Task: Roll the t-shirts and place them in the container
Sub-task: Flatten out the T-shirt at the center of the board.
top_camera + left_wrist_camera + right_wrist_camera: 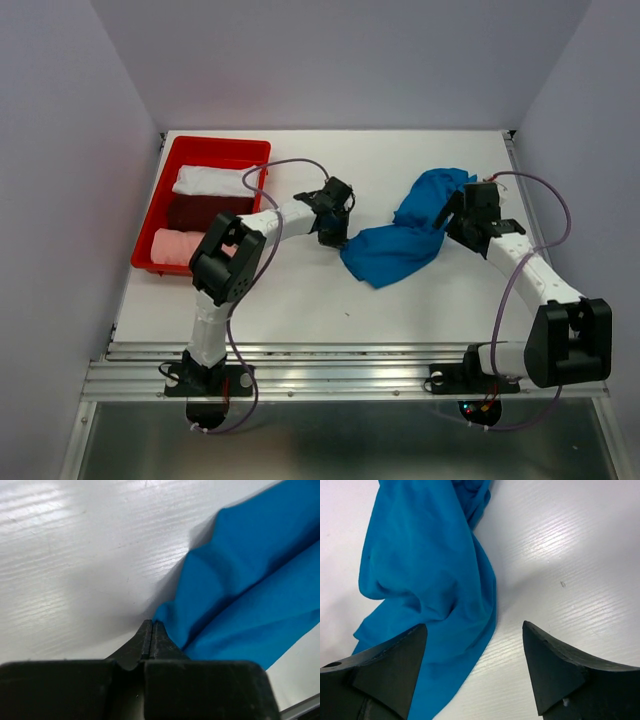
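One garment looks unfinished: the blue t-shirt (405,235), lying crumpled and twisted on the bench (300,320), right of centre in the top view, between the two arms. At its lower left corner the left jaws are closed tight, with their tip at the cloth's edge. Whether a sliver of fabric is pinched between them I cannot tell — the wrist view shows the cloth bunching right at the tip. On the shirt's right side the right jaws stand wide open, straddling the cloth's edge and gripping nothing. No flattening, folding or rolling shows on this shirt, so by my reading its whole job — spread, fold, roll, stow — lies ahead. Farther back, at the upper left, the red tray (222,148) holds three bundles side by side: a pink t-shirt (180,245) nearest, a maroon t-shirt (208,211) in the middle and a white t-shirt (212,180) at the far end. These look rolled and put away, so I judge roughly three quarters of the task done.
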`<state>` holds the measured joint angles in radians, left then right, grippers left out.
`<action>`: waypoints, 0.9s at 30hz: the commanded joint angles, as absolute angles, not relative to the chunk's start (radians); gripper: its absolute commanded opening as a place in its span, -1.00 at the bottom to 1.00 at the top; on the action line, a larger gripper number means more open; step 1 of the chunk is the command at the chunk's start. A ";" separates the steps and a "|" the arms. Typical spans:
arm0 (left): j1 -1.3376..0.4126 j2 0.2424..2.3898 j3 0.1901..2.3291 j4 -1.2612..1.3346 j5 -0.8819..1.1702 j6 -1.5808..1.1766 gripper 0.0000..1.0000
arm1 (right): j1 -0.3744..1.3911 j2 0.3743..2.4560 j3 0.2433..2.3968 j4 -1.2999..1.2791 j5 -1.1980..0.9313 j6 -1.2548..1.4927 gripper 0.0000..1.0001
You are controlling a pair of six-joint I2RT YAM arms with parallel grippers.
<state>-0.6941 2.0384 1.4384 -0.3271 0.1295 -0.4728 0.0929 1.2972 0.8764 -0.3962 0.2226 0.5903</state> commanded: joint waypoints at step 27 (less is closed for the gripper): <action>-0.624 1.643 1.467 -0.374 0.106 -0.492 -1.00 | 0.416 1.459 0.977 -0.390 0.343 0.680 0.79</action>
